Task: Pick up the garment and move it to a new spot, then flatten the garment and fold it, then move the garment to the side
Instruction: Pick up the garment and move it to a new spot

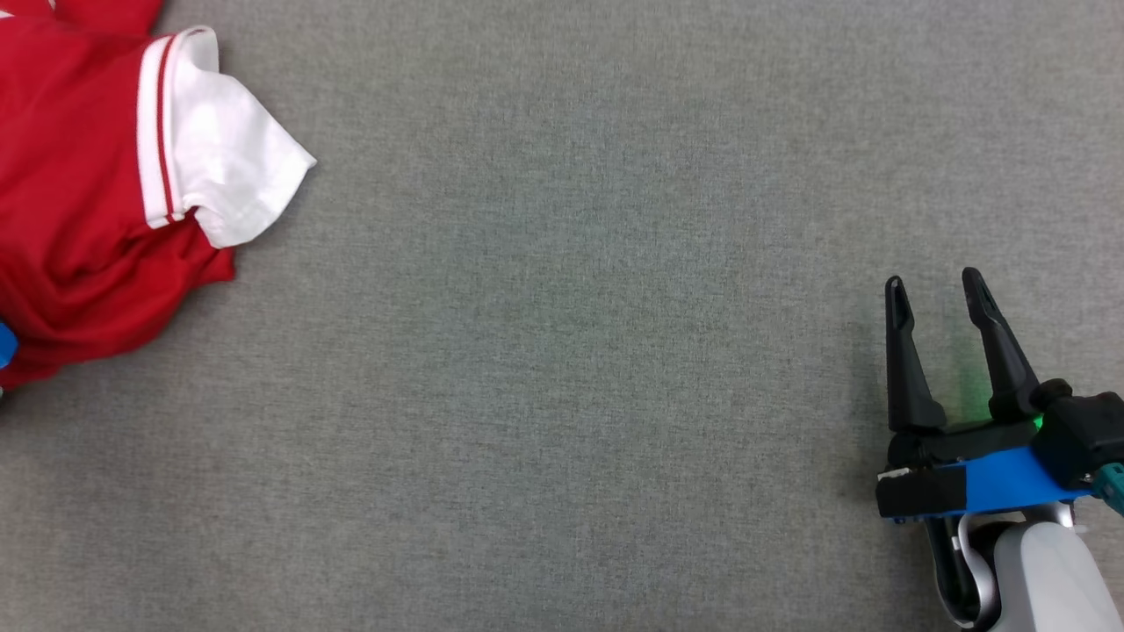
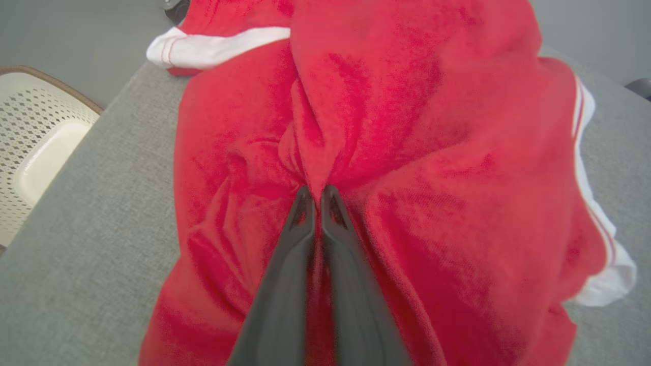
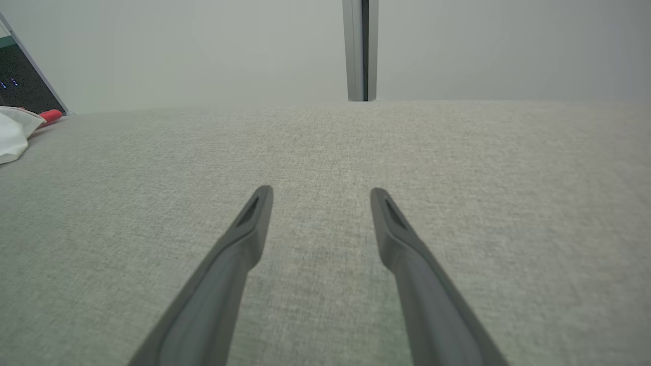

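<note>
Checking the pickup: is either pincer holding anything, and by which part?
The left pincer is shut on a raised fold in the red body of the shirt; the right pincer is open and empty.

Lighting: diffuse and fairly bright in all three views, the grey worktop (image 1: 562,395) evenly lit. Shadows: soft and faint, one darker patch just left of the right jaws, a green glow between them. Quality: head view sharp; wrist views bowed at the edges, jaws blurred near the lens, garment (image 2: 432,152) slightly soft.
</note>
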